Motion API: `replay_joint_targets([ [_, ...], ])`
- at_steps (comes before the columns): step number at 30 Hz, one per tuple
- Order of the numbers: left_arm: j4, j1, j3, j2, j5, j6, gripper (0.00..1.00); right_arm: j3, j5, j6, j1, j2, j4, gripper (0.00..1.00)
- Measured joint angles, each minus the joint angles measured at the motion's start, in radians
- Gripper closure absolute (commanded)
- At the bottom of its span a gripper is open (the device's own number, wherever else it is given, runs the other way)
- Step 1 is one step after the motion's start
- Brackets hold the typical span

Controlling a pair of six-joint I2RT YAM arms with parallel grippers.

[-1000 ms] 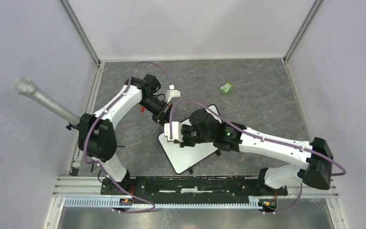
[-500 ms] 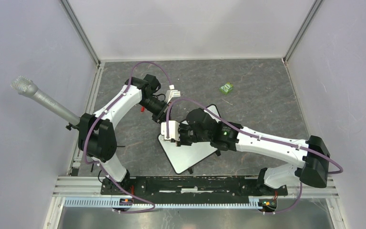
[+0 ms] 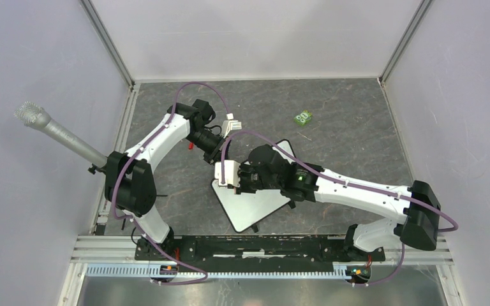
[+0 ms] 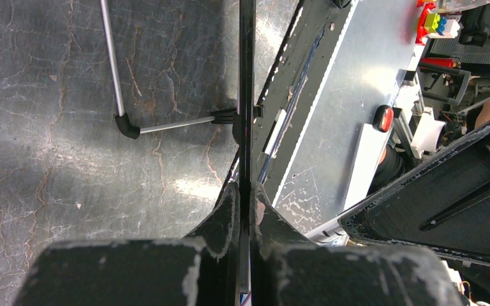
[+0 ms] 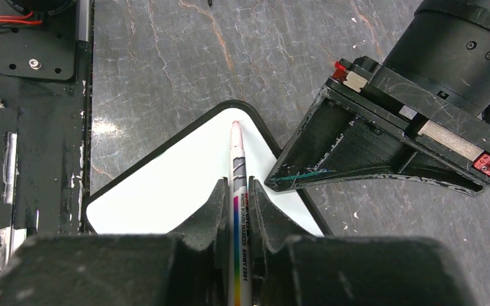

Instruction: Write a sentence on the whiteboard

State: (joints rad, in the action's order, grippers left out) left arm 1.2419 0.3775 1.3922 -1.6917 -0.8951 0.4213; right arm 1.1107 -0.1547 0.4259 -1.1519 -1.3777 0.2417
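The whiteboard [image 3: 261,203] lies tilted on the grey table, with its white face [image 5: 185,178] blank where it shows. No red sentence is in view. My left gripper [image 3: 219,155] is shut on the board's upper-left rim, which appears edge-on as a thin dark strip [image 4: 246,95] between its fingertips [image 4: 246,189]. My right gripper [image 3: 231,180] is shut on a whiteboard marker [image 5: 237,191]. The marker's pinkish tip [image 5: 235,125] points at the board's rounded left corner, just beside the left gripper [image 5: 383,131]. I cannot tell whether the tip touches the board.
A small green object [image 3: 304,117] lies at the back right. A grey microphone-like rod [image 3: 57,132] juts in from the left wall. A thin metal rod with a black elbow [image 4: 126,126] joins the board's edge. The black base rail [image 3: 261,245] runs along the near edge.
My right gripper with the marker has shifted a little left, toward the board's left corner. The left arm and the board have not moved.
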Motion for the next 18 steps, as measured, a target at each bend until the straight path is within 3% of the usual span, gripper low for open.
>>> replay_joint_targets([
  [18,-0.003,0.0,0.0,0.0,0.006,0.001,0.98,-0.037,0.061,0.037,-0.005,0.014,0.003,1.0],
])
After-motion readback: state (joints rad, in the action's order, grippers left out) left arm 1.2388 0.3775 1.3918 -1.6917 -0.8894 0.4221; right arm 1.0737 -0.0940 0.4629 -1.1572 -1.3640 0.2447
